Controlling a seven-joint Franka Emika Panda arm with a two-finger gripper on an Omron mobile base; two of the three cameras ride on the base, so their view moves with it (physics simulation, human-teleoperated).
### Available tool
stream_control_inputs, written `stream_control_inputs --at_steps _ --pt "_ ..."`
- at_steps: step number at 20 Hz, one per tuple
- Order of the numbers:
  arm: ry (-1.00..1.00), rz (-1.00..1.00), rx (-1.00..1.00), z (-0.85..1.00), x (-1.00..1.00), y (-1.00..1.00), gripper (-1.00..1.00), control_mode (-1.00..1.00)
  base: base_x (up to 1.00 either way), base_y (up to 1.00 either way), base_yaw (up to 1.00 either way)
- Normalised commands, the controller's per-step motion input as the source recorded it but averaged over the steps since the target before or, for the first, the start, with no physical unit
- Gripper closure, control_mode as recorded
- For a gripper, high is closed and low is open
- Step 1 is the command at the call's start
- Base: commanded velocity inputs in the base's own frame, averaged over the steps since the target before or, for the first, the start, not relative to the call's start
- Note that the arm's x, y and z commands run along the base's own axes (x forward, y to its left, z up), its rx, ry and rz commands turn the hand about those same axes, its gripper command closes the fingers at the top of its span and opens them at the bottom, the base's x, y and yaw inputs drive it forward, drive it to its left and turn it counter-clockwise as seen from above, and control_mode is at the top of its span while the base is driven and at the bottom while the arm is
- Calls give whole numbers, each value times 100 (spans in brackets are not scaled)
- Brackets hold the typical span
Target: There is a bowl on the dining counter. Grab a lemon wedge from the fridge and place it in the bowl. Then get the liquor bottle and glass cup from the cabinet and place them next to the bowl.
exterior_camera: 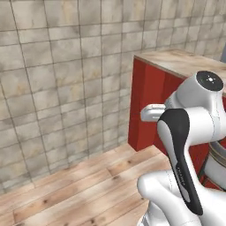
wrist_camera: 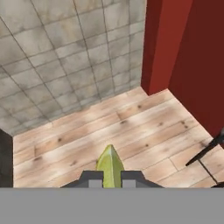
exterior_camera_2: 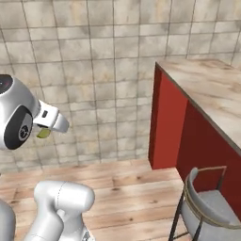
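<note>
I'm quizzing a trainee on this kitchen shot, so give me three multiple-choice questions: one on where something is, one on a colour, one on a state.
1. Where is the lemon wedge?
A. on the floor
B. between the gripper fingers
C. on the dining counter

2. What colour is the dining counter's front?
A. red
B. white
C. grey

3. How does the gripper stand?
A. wide open
B. shut on the lemon wedge
C. shut on nothing

Key: 1 B, the wedge sits between the fingertips in the hand view; 2 A, the front panels are red; 3 B, the fingers clamp the wedge.
</note>
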Motion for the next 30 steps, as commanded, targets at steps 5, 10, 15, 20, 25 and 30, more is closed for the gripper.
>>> stream_control_inputs --at_steps 5,10,15,20,25,30 --pt "0 0 0 0 0 0 100 100 47 -1 -61" --pt "0 0 0 0 0 0 100 100 17 -20 -69" --pt "0 0 0 0 0 0 100 100 15 -19 -71" --pt "0 0 0 0 0 0 100 100 19 -7 -70" --pt "0 0 0 0 0 0 100 100 28 0 -68" --pt "0 0 0 0 0 0 100 100 54 -1 -61"
